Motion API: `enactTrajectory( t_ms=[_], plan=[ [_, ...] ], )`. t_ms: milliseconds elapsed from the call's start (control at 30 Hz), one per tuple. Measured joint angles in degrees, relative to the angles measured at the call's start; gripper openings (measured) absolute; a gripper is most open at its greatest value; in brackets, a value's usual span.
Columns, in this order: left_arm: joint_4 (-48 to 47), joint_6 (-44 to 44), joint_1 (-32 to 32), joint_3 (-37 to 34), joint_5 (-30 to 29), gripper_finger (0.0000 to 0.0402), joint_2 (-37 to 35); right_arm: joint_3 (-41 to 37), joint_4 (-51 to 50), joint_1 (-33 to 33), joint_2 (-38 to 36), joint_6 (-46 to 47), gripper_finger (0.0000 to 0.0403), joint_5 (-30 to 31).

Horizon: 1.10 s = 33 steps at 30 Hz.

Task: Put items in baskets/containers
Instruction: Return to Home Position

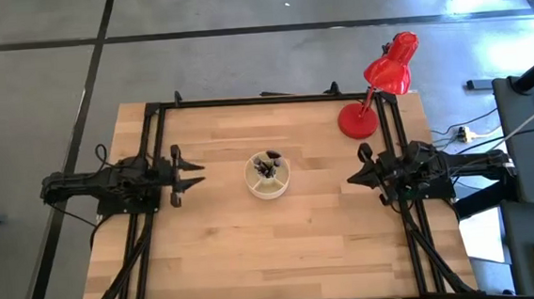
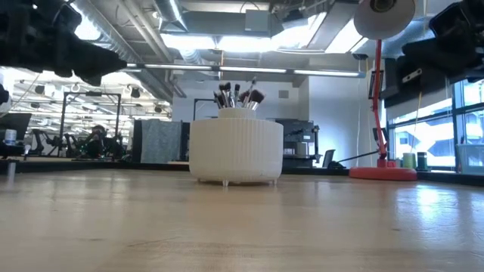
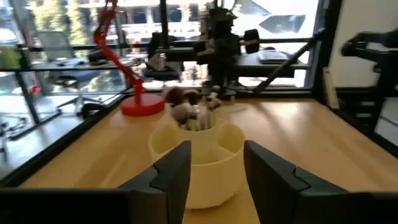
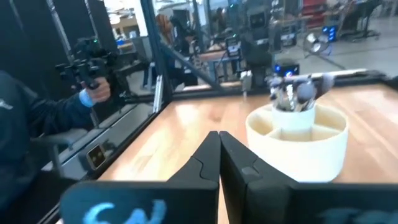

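black arms (image 1: 109, 184), trailing black cables (image 1: 129, 263); left gripper (image 3: 216, 158) with blocky dark fingers (image 3: 176, 171).

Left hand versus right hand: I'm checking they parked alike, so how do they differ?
The left hand has its fingers spread apart; the right hand has them pressed together. The left hand sits over the table's left side, the right hand over its right side near the red lamp. Both are empty and face the cream organizer.
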Motion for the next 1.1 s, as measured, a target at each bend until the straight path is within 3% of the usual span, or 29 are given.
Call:
enactTrajectory(
  t_ms=[500, 767, 1100],
  plan=[
    [4.20, -1.00, 0.17, -2.53, 3.93, 0.0143, 1.03, -1.93, 1.11, -0.61, 1.11, -2.15, 0.0003, 1.24],
    [5.72, -2.00, 0.17, -3.14, 3.61, 0.0143, 4.23, -1.94, 0.39, -0.60, 1.13, -0.61, 0.0033, 0.90],
    [5.80, -2.13, 0.17, -3.14, 3.55, 0.0143, 4.38, -1.93, -0.46, -0.60, 1.28, -2.18, 0.0052, 6.15]
  ],
)
